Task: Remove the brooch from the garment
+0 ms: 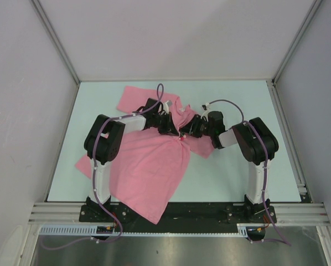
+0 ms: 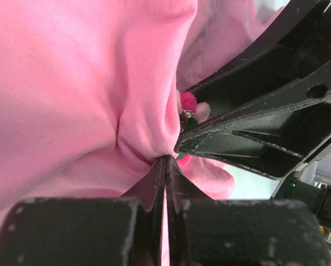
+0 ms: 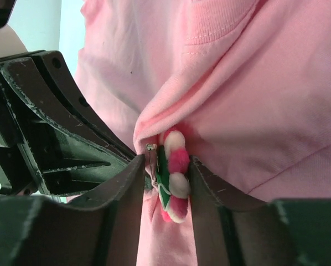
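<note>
Garment (image 1: 149,166): pink T-shirt lying crumpled on the pale surface (image 1: 237,172), one lower corner reaching past the near edge. Brooch (image 3: 174,172): pink-and-white flower pin with a green backing, fixed to a gathered peak of fabric just below the collar, where both arms meet at mid-surface. Left end effector (image 2: 165,166): jaws pressed together on a pinched fold of the garment just beside the brooch; right end effector (image 3: 166,169): jaws narrow, clamped on the brooch from both sides.

Overhead looks down; both wrists closely share brooch (image 2: 187,102).
</note>
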You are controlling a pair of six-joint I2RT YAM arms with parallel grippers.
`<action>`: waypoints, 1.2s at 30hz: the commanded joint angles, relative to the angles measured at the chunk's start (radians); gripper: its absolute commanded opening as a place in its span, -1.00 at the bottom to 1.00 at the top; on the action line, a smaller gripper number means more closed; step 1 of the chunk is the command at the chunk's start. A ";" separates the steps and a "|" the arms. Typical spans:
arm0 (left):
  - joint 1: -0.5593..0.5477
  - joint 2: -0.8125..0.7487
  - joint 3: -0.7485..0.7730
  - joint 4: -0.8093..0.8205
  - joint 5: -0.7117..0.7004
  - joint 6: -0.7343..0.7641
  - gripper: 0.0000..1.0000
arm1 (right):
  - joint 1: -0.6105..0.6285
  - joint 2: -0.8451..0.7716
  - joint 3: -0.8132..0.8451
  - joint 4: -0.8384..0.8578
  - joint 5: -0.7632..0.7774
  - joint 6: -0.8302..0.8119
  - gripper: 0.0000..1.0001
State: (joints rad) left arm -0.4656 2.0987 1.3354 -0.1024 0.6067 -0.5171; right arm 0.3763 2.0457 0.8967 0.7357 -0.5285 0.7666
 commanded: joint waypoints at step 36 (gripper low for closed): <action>-0.013 -0.017 -0.016 0.027 0.001 -0.017 -0.98 | 0.069 -0.036 0.027 -0.078 0.105 -0.046 -1.00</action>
State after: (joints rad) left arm -0.4679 2.0987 1.3293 -0.0891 0.6060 -0.5251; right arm 0.4286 1.9778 0.8989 0.6041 -0.3683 0.7380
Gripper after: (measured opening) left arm 0.015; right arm 0.101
